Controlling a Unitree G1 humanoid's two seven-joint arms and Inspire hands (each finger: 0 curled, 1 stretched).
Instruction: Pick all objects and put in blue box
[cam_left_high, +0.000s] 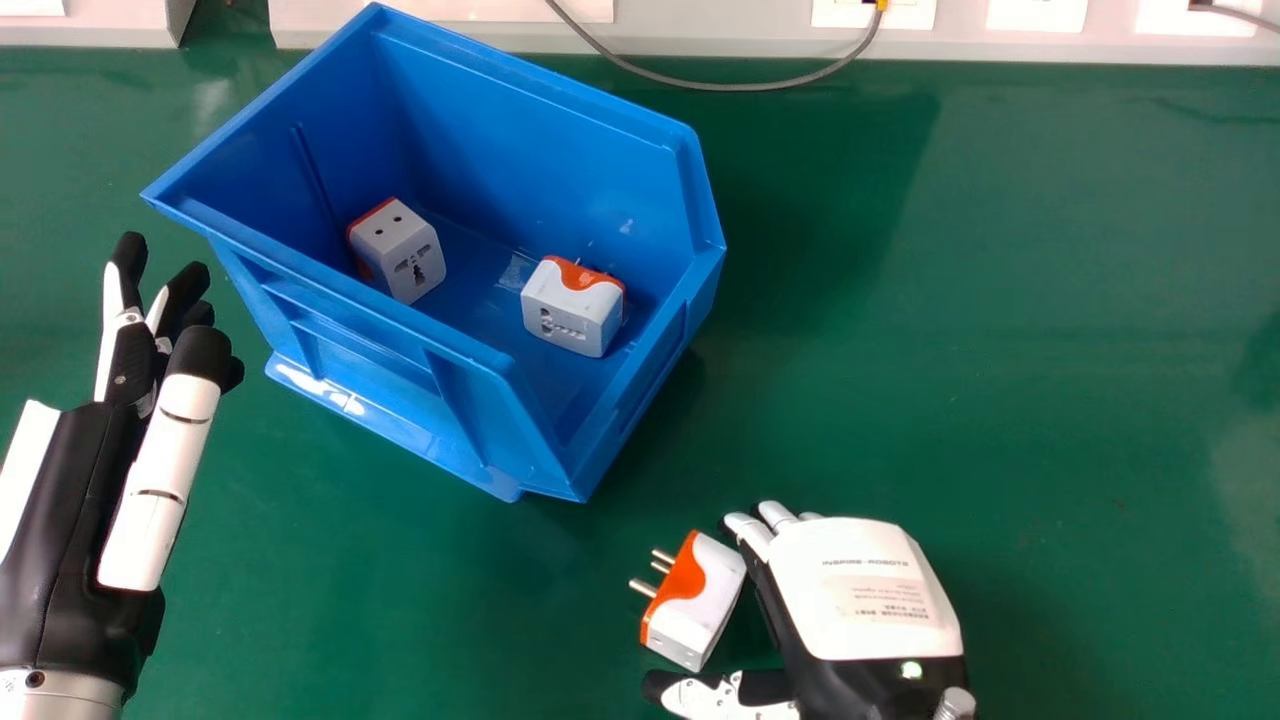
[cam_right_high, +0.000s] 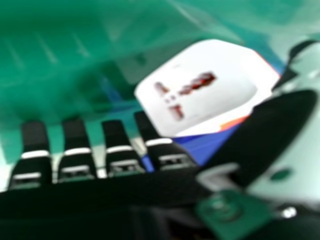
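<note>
My right hand (cam_left_high: 860, 590) is low on the mat, right of centre, its fingers relaxed. A white and orange plug adapter (cam_left_high: 700, 600) lies between its thumb and fingers, prongs toward the left. In the right hand view the adapter's socket face (cam_right_high: 200, 90) is close to the hand's fingertips (cam_right_high: 117, 137), with the thumb on its other side. Two similar adapters, one on the left (cam_left_high: 400, 250) and one on the right (cam_left_high: 572, 308), rest inside the blue box (cam_left_high: 540, 100). My left hand (cam_left_high: 150, 400) is left of the box with straight fingers, holding nothing.
A green mat (cam_left_high: 1000, 350) covers the table. Along its back edge runs a pale strip with white panels, and a grey cable (cam_left_high: 720, 86) hangs in a curve onto the mat just behind the box.
</note>
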